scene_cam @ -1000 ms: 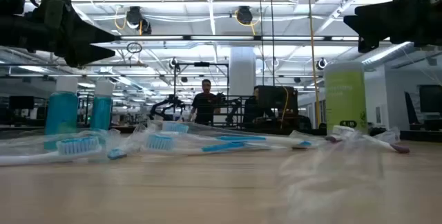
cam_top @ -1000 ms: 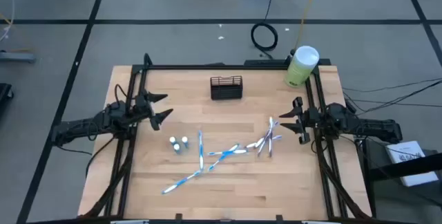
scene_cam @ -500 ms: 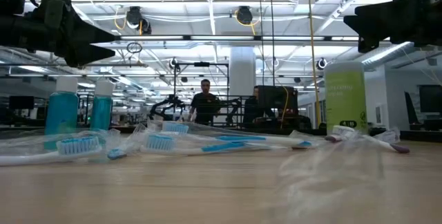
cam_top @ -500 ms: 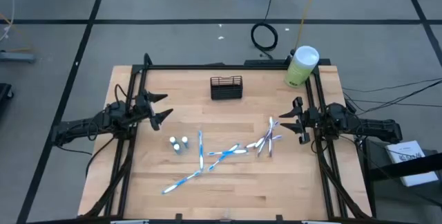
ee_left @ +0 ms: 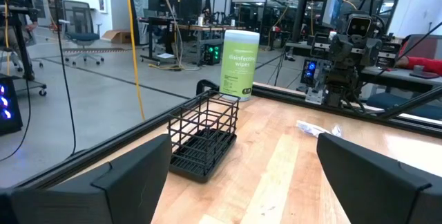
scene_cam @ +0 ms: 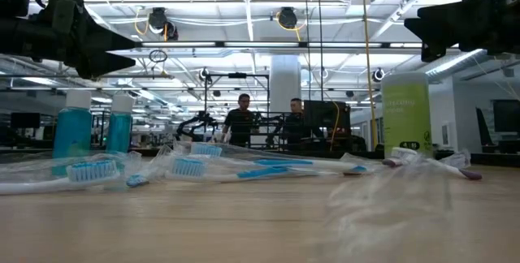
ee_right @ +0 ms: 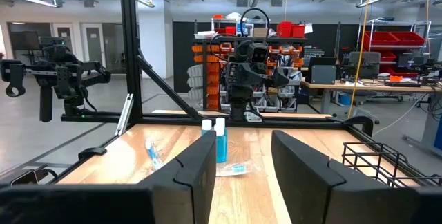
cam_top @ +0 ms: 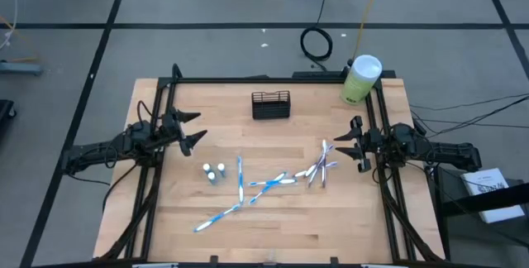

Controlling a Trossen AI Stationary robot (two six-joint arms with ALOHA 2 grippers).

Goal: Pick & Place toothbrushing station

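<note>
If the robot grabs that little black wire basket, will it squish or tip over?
The black wire basket probably stays stiff, since its sides are thin metal-looking bars. It likely feels light, being mostly open grid. It sits low and upright on the table, so tipping seems unlikely unless gripped at one end.

both arms hover at opposite table edges — left gripper (cam_top: 192,129) wide open, right gripper (cam_top: 354,144) part-open, both empty

The table (cam_top: 281,218) is pale, matt wood planking. The basket (cam_top: 271,104) is thin black wire mesh. The toothbrushes (cam_top: 266,183) lie in glossy clear plastic wrap.
</note>
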